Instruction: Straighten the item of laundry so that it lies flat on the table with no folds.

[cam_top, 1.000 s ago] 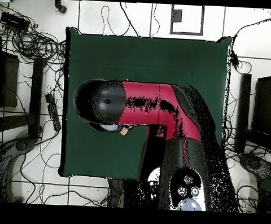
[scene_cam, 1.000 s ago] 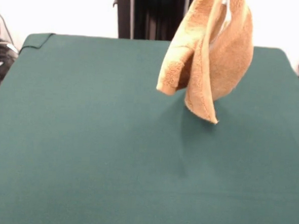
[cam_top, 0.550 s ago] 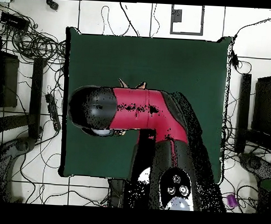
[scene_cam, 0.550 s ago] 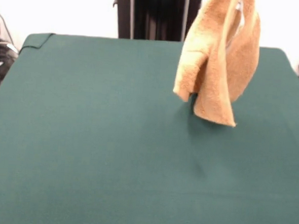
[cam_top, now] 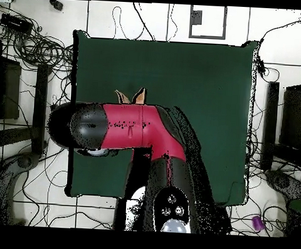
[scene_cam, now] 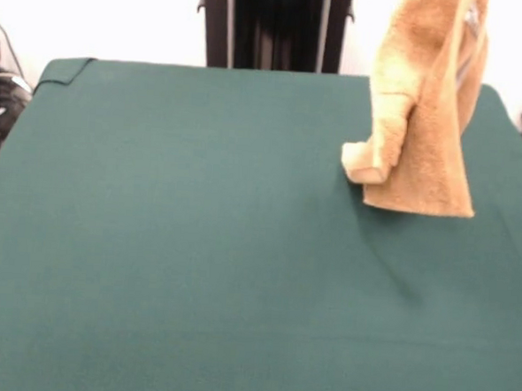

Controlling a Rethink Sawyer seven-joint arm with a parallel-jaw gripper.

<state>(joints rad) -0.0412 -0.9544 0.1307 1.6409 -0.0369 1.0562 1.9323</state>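
Note:
The item of laundry [scene_cam: 421, 108], an orange-tan terry towel, hangs folded lengthwise at the right of the front view, and its top runs out of the picture. Its lower edge and a curled corner sit at or just above the green table [scene_cam: 196, 245]; I cannot tell if they touch. A pale bit of my gripper [scene_cam: 471, 20] shows behind the towel's top, shut on it. From overhead the red and black arm [cam_top: 134, 125] covers the gripper. Two towel tips [cam_top: 130, 96] peek out beyond the arm, over the table [cam_top: 199, 75].
The towel hangs close to the table's right edge [scene_cam: 513, 131] in the front view. A black pedestal column [scene_cam: 271, 23] stands behind the far edge. Cables [cam_top: 31, 48] and dark equipment [cam_top: 278, 124] lie on the floor around the table.
The towel has swung to the right in the front view and come lower toward the cloth. Overhead, the arm's head has swept left toward the table's left edge.

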